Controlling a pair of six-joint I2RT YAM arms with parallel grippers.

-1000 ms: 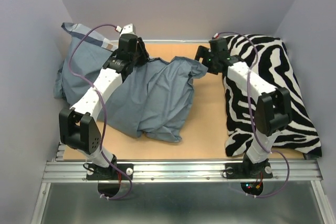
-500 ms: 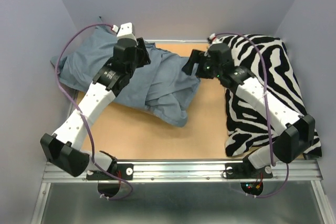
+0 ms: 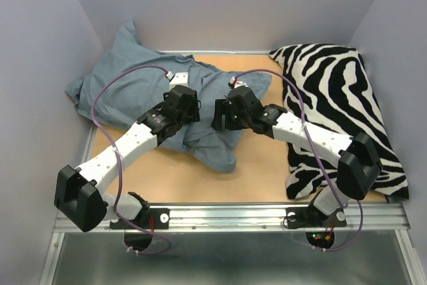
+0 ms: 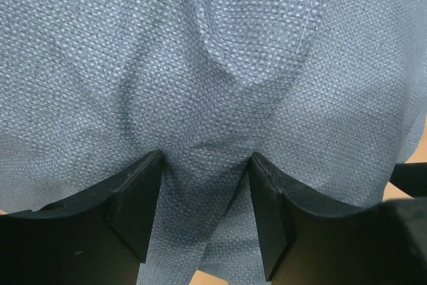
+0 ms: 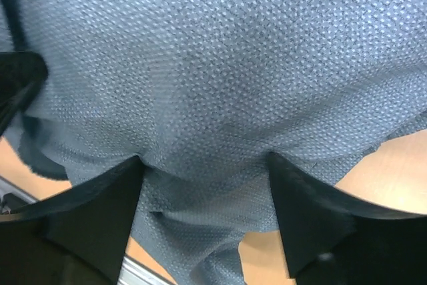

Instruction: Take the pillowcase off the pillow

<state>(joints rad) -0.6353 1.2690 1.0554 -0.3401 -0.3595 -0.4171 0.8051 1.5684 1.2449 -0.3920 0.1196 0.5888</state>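
Now that both arms have moved back from the far edge, left gripper (image 4: pixel 205 157) and right gripper (image 5: pixel 203 158) press spread-fingered into the pillowcase (image 3: pixel 127 91), ready to regrip.

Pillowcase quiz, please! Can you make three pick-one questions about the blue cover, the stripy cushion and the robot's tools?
1. Which side of the table holds the zebra cushion?
A. left
B. right
C. middle

2. What colour is the pillowcase?
A. red
B. blue-grey
C. yellow

3. How is the pillowcase lying?
A. folded neatly
B. hanging in the air
C. rumpled on the table

Answers:
1 B: the black-and-white stripes fill the right side in the top view.
2 B: blue-grey cloth fills both wrist views.
3 C: it lies creased on the table, under the left tool and the right tool.
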